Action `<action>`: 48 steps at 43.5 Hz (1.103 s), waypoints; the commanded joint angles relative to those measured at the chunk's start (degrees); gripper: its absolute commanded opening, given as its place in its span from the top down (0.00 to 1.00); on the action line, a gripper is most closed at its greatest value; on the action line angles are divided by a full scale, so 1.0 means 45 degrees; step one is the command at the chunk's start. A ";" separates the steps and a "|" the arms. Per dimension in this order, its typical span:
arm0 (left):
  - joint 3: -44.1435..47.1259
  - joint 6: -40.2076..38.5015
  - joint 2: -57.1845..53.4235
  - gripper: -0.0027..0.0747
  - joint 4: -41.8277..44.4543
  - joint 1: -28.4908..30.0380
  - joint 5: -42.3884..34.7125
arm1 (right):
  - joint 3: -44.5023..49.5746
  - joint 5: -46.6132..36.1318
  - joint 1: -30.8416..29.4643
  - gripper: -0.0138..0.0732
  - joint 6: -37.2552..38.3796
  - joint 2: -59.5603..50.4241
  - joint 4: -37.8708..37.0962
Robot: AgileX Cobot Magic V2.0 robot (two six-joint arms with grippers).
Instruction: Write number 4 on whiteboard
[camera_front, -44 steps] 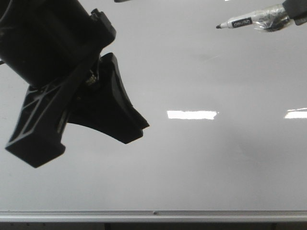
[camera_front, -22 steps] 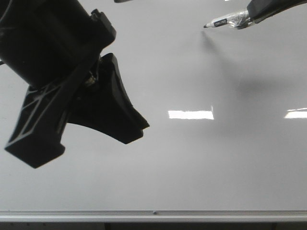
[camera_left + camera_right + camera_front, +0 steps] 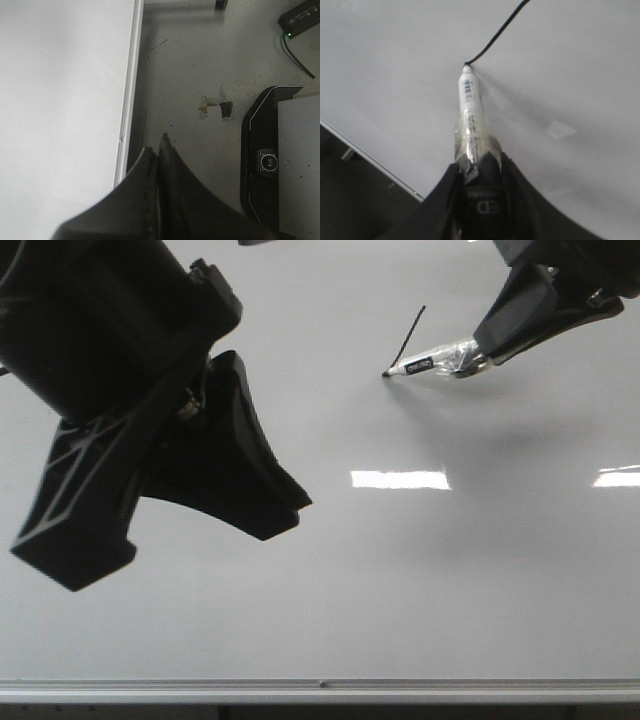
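Observation:
The whiteboard point(image 3: 400, 580) fills the front view, with a silver rail point(image 3: 320, 688) along its near edge. Of the number 4, only one thin slanted black stroke point(image 3: 408, 332) shows. My right gripper point(image 3: 480, 345) is shut on a white marker point(image 3: 425, 364) wrapped in clear tape. The marker's tip touches the board at the stroke's lower end. The right wrist view shows the marker point(image 3: 470, 110), the stroke point(image 3: 497, 35) and the gripper point(image 3: 480, 165). My left gripper point(image 3: 165, 505) hangs over the board's left part, shut and empty point(image 3: 157, 145).
In the left wrist view the board's rail point(image 3: 131, 90) borders a grey tabletop point(image 3: 200, 60). On that tabletop are a black base point(image 3: 260, 165) and a black box with a green light point(image 3: 300, 17). Bright light reflections point(image 3: 400, 479) lie on the board.
My right gripper has moved down and to the left with the marker. The tip has come onto the board and drawn a slanted stroke. The left arm has not moved.

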 commanded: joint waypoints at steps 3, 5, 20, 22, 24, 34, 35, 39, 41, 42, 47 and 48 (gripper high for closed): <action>-0.0391 -0.0109 -0.0446 0.99 -0.0319 -0.0068 -0.0492 | -0.0399 -0.0538 0.0038 0.91 0.0241 -0.0351 0.0183; -0.0391 -0.0109 -0.0446 0.99 -0.0319 -0.0068 -0.0492 | -0.0399 -0.0538 -0.0094 0.91 0.0540 -0.0351 -0.0059; -0.0391 -0.0109 -0.0446 0.99 -0.0319 -0.0068 -0.0492 | -0.0399 0.0195 -0.2385 0.91 0.1930 -0.1393 -0.1750; -0.0391 -0.0109 -0.0446 0.99 -0.0319 -0.0068 -0.0492 | -0.0399 0.0567 -0.2615 0.91 0.1930 -0.1581 -0.1750; -0.0391 -0.0109 -0.0446 0.99 -0.0319 -0.0068 -0.0492 | -0.0399 0.0918 -0.2707 0.91 0.1930 -0.1763 -0.1750; -0.0391 -0.0109 -0.0446 0.99 -0.0319 -0.0068 -0.0492 | -0.0534 0.0621 -0.1679 0.91 0.1930 -0.2878 -0.1730; -0.0391 -0.0109 -0.0446 0.99 -0.0319 -0.0068 -0.0492 | -0.0583 0.0478 -0.1570 0.91 0.1930 -0.2819 -0.1730; -0.0391 -0.0109 -0.0446 0.99 -0.0319 -0.0068 -0.0492 | -0.0858 -0.0041 -0.1249 0.91 0.2025 -0.2324 -0.1716; -0.0391 -0.0109 -0.0446 0.99 -0.0319 -0.0068 -0.0492 | -0.1008 -0.0128 -0.1216 0.91 0.2025 -0.2012 -0.1704; -0.0391 -0.0109 -0.0446 0.99 -0.0319 -0.0068 -0.0492 | -0.1084 -0.0161 -0.1205 0.91 0.2025 -0.1840 -0.1706; -0.0391 -0.0109 -0.0446 0.99 -0.0319 -0.0068 -0.0492 | -0.1268 -0.0221 -0.1205 0.91 0.2025 -0.1366 -0.1706; -0.0391 -0.0109 -0.0446 0.99 -0.0319 -0.0068 -0.0492 | -0.1294 -0.0238 -0.1205 0.91 0.2025 -0.1297 -0.1706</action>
